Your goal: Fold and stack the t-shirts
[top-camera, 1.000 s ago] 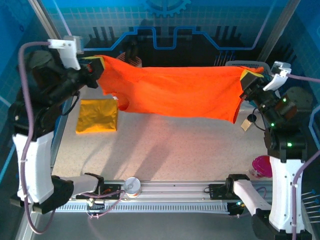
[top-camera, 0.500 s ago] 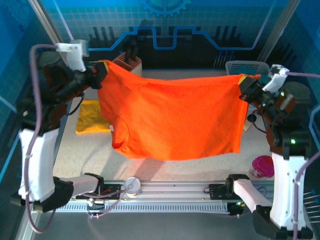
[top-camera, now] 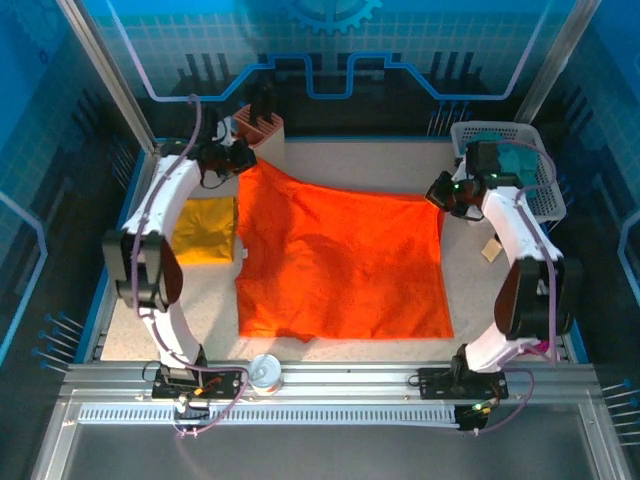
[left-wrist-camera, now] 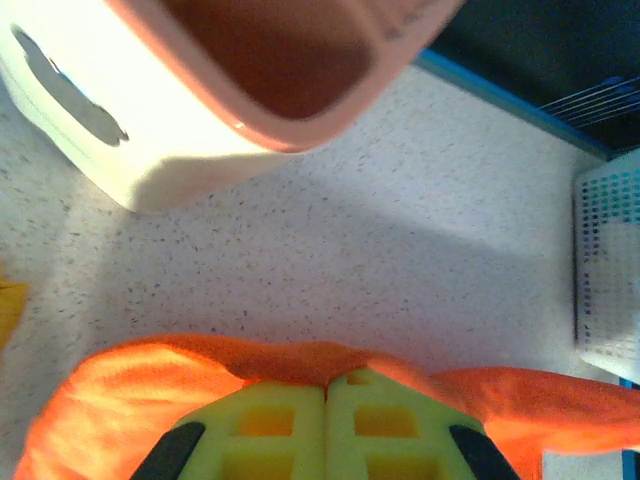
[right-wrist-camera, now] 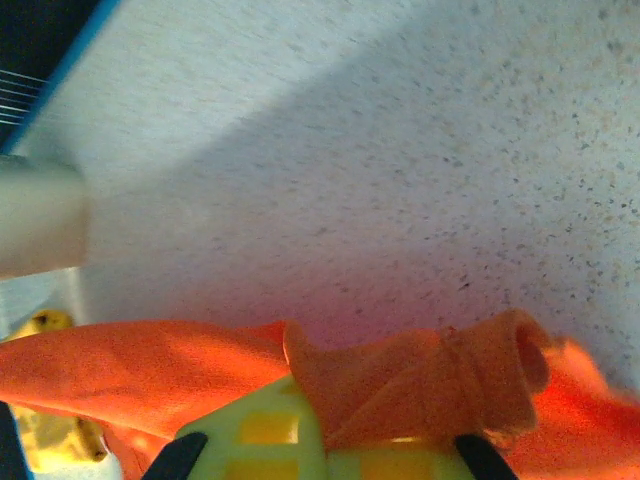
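Counter (top-camera: 350, 165) has the orange shirt (top-camera: 340, 265) spread flat beside the folded yellow shirt (top-camera: 205, 230), left claw (top-camera: 243, 160) pinched shut on its far left corner, right claw (top-camera: 440, 192) on the far right.

We count two soft t-shirts: one bright orange-red cloth t-shirt (top-camera: 340, 265) and one mustard-yellow cloth t-shirt (top-camera: 205, 230). We count two robot arms with one gripper each, the left gripper (top-camera: 245, 160) and the right gripper (top-camera: 440, 194). We count one white perforated plastic basket (top-camera: 490, 127), one teal cloth (top-camera: 522, 160), one white container with a pink inside (top-camera: 268, 128), one small round metal can (top-camera: 265, 370) and one small tan block (top-camera: 490, 250).
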### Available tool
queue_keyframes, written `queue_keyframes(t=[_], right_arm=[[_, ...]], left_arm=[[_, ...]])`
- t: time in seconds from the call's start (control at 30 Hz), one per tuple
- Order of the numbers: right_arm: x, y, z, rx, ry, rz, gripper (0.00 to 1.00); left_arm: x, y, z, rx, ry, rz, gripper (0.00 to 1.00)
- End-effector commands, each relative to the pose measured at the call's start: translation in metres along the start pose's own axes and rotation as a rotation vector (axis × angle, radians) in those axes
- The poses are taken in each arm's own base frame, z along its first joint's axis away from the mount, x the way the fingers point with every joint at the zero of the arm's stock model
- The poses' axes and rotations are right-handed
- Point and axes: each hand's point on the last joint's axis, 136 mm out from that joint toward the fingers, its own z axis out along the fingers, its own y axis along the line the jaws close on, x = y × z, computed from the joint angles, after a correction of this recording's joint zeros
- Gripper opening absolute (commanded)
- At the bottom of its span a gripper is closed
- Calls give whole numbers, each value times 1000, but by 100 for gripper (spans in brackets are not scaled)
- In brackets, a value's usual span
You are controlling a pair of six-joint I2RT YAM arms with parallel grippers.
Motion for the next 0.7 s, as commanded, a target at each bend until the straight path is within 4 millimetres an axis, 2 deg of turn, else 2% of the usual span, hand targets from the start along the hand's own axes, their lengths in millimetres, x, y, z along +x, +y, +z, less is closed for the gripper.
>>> queue_keyframes(t=[0.0,0.1,0.2,0.4,0.67], right_arm=[[-21,-4,23,-48,-28,-15,0],[-31,-4,40,-72,-17,-29,0],[-38,-6,48,-62,-23,-50,0],[-31,-16,59,-60,23,-42,0],[-13,-31,49,-24,52,-42,0]], left_arm=[[-10,-5,23,88,-10,-49,0],[-6,4,42,76,0,-48,0],[0,10,47,70,11,-51,0],[16,13,40,79,22,-84,0],[42,14,21,62,76,-135,0]])
